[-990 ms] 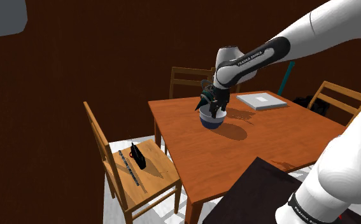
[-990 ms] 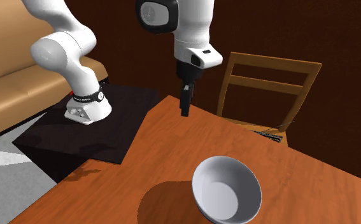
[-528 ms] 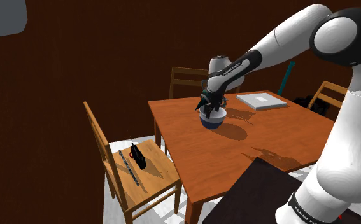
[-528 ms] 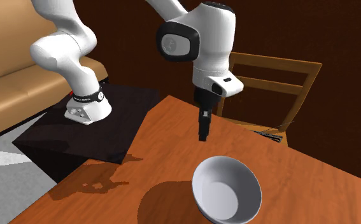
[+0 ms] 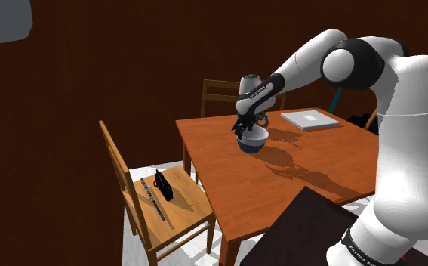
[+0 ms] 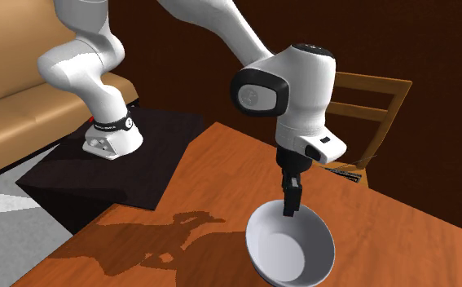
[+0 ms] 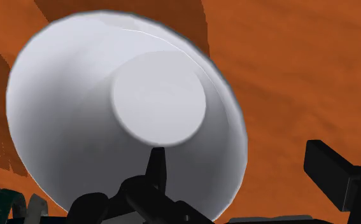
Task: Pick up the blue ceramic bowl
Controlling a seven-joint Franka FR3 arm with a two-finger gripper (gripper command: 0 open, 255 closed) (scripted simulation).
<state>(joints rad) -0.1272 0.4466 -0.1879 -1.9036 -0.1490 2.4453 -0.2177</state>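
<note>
The gripper (image 6: 289, 204) has come down to the bowl (image 6: 271, 251). Its fingers are spread, one on each side of the rim. A flat white box (image 5: 309, 119) lies well apart on the table (image 5: 333, 162).

One bowl (image 5: 251, 140), one table (image 5: 310, 168), three chairs (image 5: 183, 205) (image 5: 221, 91), one sofa (image 6: 25, 106)

Bowl (image 5: 251, 143): blue outer wall; plain pale grey-white interior.
Table (image 5: 310, 162): orange-brown with wood-grain streaks.
Gripper (image 6: 289, 209): black throughout.
Arm (image 5: 404, 113): white with dark joints.
Chair (image 5: 155, 211), at the table's 9 o'clock in the shoulder view: light tan wood, with a black item (image 5: 162, 185) on the seat.
Flat slab (image 5: 309, 119), at the bowl's 2 o'clock: white-grey.
Stand (image 6: 131, 171): black.
Sofa (image 6: 9, 90): tan.
Rug (image 6: 1, 200): grey with white shapes.
Wall (image 5: 91, 68): dark brown.
</note>
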